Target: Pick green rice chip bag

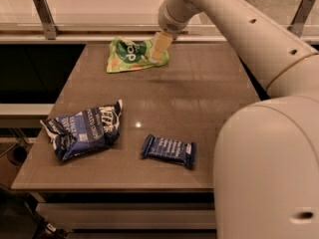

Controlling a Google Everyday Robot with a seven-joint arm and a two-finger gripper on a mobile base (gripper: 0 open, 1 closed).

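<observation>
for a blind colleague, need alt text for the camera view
The gripper is at the right end of the green rice chip bag at the far side of a brown table. Nearer the camera lie a blue-and-white chip bag, left, and a dark blue bar wrapper.

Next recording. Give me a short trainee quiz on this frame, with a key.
1. How many packets lie on the table?
2. True or false: the dark blue bar wrapper lies nearer the picture's right edge than the blue-and-white chip bag.
3. The gripper is at: A) the right end of the green rice chip bag, by the table's far edge; B) the dark blue bar wrapper; C) the blue-and-white chip bag.

Key: 1 three; 2 true; 3 A.
</observation>
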